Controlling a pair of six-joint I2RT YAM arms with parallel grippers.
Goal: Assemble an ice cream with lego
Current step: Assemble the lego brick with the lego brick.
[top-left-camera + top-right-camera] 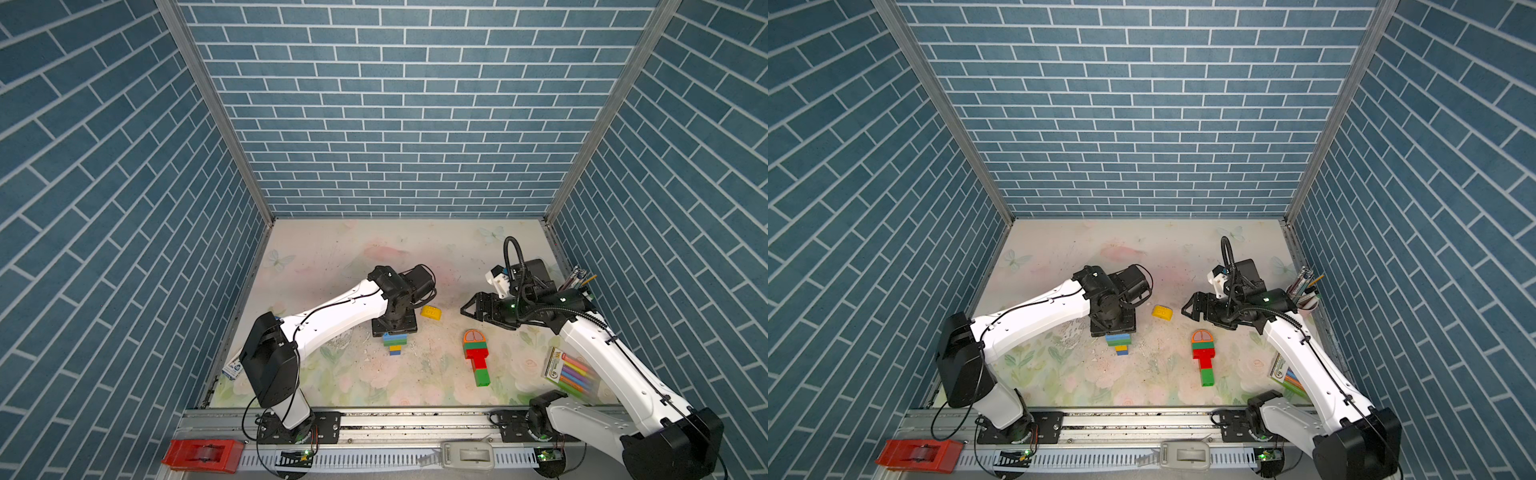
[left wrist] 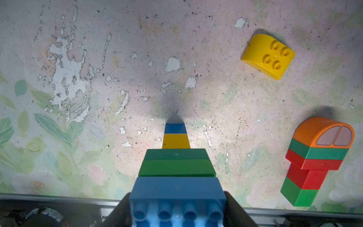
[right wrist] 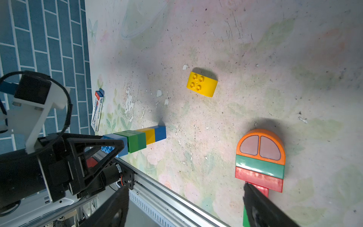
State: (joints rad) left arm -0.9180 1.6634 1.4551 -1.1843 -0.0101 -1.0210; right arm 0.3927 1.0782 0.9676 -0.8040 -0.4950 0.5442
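My left gripper (image 1: 394,329) points straight down and is shut on the wide blue top brick of an upright lego stack (image 1: 395,345) (image 2: 177,167). Below that brick come two green bricks, a yellow one and a small blue one that rests on the mat. In the left wrist view both fingers (image 2: 233,204) press the blue brick's sides. A loose yellow round-topped piece (image 1: 431,312) (image 3: 202,84) lies studs up to the right of the stack. A second lego build (image 1: 477,361) (image 3: 259,163) lies flat: orange dome, then green, red, red and green. My right gripper (image 1: 467,309) (image 3: 184,188) hovers open and empty near the dome.
A pack of coloured markers (image 1: 571,372) lies at the right under my right arm. A cup of pens (image 1: 577,280) stands by the right wall. A small box (image 1: 232,369) lies at the left edge. A red tape dispenser (image 1: 203,455) and a grey one (image 1: 467,455) sit on the front rail.
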